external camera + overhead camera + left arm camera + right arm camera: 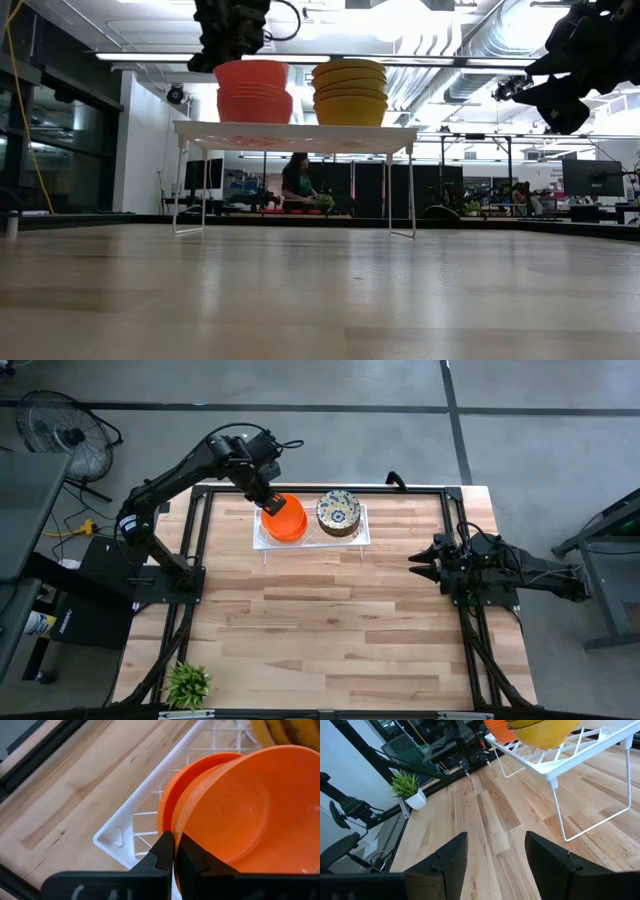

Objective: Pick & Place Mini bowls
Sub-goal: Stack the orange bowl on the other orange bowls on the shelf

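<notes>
The left end effector (174, 851) pinches the top orange bowl's (250, 810) rim on the far tray (262, 540). Patterned bowls (338, 512) wait stacked. Right end effector (495, 855) rests wide. The other bowls are already placed.

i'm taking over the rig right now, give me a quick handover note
Left gripper: shut on the rim of the top orange bowl, at the orange stack on the white tray.
Right gripper: open, empty, waiting at the table's right edge.
Patterned stack: on the tray, beside the orange one.
Done: the other bowls are stacked on the tray.
Left: lower the gripped bowl onto the orange stack and let go.
</notes>
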Controlling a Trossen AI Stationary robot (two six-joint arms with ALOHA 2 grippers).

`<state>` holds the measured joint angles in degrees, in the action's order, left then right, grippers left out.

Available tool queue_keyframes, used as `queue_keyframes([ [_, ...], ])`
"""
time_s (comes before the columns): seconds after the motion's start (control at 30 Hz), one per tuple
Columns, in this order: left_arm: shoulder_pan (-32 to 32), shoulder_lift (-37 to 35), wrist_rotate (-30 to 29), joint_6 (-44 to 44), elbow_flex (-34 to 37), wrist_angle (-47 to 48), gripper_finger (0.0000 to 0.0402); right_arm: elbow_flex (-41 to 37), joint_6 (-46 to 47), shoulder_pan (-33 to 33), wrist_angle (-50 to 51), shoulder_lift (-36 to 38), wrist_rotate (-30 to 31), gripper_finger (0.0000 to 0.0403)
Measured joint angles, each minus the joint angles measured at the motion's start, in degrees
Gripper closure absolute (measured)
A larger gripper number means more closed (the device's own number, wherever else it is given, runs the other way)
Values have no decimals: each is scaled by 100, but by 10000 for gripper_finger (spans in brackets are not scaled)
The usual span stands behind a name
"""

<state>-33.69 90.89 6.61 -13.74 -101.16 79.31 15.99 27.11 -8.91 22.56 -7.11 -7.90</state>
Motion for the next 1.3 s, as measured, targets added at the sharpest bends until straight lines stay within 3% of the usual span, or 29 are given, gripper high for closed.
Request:
queue_keyframes([
  [1.1,-2,142,-73,44,0,55,401,2,-4,0,7,0,0,217],
  [1.3,-2,142,-67,140,0,-14,375,2,-7,2,9,0,0,217],
])
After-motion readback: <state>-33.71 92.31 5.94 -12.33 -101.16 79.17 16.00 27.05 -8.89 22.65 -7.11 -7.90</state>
